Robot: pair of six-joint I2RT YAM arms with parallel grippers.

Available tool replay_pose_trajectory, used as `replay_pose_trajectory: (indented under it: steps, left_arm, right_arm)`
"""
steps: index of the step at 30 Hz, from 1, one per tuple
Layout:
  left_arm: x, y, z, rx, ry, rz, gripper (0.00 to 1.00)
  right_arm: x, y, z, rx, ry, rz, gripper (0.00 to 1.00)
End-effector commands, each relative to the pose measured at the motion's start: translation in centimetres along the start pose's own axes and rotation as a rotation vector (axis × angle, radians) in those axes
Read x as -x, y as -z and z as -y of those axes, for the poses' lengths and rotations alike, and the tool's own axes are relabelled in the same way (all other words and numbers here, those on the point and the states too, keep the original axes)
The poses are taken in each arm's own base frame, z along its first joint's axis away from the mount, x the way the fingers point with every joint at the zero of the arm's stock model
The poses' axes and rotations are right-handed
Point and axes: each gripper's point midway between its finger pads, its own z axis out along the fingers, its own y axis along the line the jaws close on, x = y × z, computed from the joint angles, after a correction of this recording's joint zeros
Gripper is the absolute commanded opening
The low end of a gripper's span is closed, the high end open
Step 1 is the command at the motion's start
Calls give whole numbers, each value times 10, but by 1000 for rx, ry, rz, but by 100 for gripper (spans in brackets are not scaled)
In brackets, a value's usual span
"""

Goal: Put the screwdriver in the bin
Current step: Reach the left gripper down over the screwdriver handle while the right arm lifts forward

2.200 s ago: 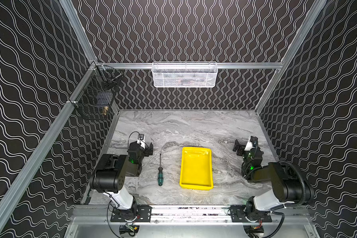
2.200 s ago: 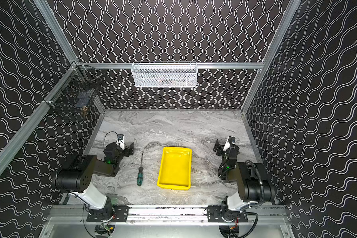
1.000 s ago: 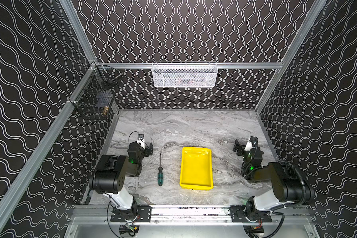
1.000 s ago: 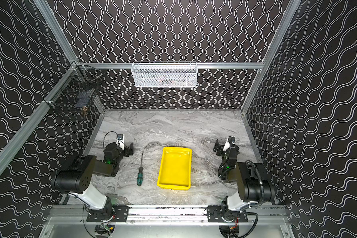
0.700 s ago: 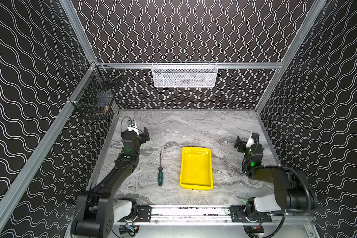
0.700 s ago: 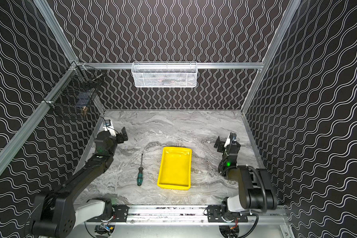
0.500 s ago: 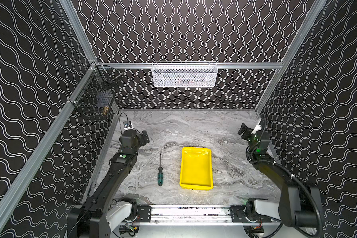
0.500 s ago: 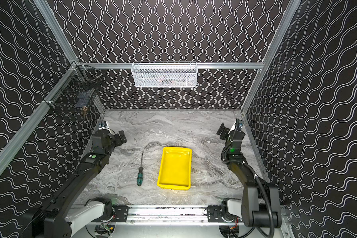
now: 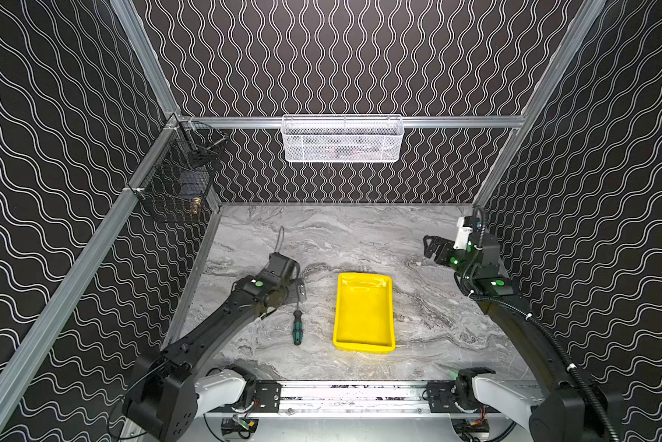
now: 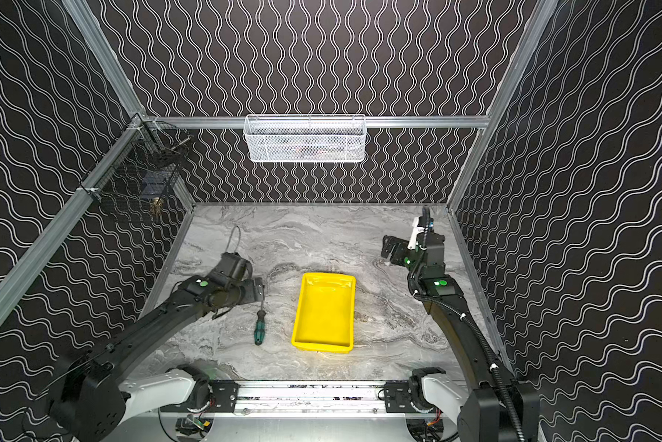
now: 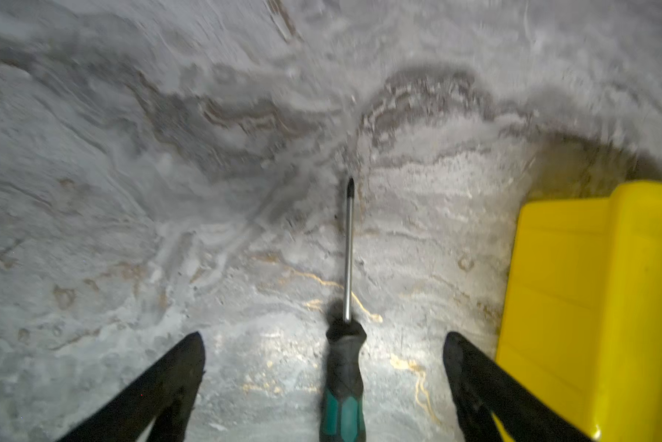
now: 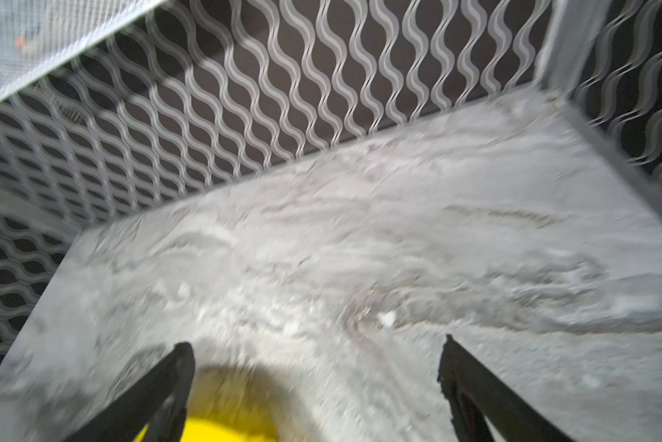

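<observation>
Both arms have unfolded from their tucked pose near the front rail, and the right one has reached furthest. The left pincer (image 9: 299,290) now hangs over the screwdriver (image 9: 297,325), left of the yellow bin (image 9: 364,347). In the left wrist view the pincer (image 11: 323,336) stands wide open with the green-and-black handle (image 11: 344,367) centred between its fingers. That looks like a line-up for a grasp across the handle. Nothing is gripped, and I cannot tell whether the fingertips touch the worktop (image 9: 360,237).

The screwdriver lies flat on the worktop just left of the bin, parallel to its long side and outside it, so the task is not yet done. The bin is empty.

Well right of the bin's far corner, the right pincer (image 9: 431,248) is raised, open and empty, probably keeping the way over the bin free.
</observation>
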Motion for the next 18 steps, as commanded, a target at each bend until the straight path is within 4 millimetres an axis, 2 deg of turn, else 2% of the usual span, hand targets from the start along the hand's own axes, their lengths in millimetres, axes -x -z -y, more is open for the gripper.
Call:
replay_pose_trajectory:
  steps: [1,5,11,14,18]
  left_arm:
    - [-32,-3,-5,50,20,-107,99]
    - [-50,-5,-4,43,15,-147,99]
    - [-66,-7,7,15,-23,-204,95]
    - [-74,-10,10,-5,-31,-230,93]
    - [-87,-18,9,-16,-31,-264,89]
  right_arm:
    - [-21,6,-2,5,4,-96,100]
    - [-32,8,-18,104,-10,-152,100]
    - [-55,4,-21,147,-11,-231,100]
    - [-59,1,-21,157,-14,-233,100]
    - [-62,-2,-34,236,4,-257,100]
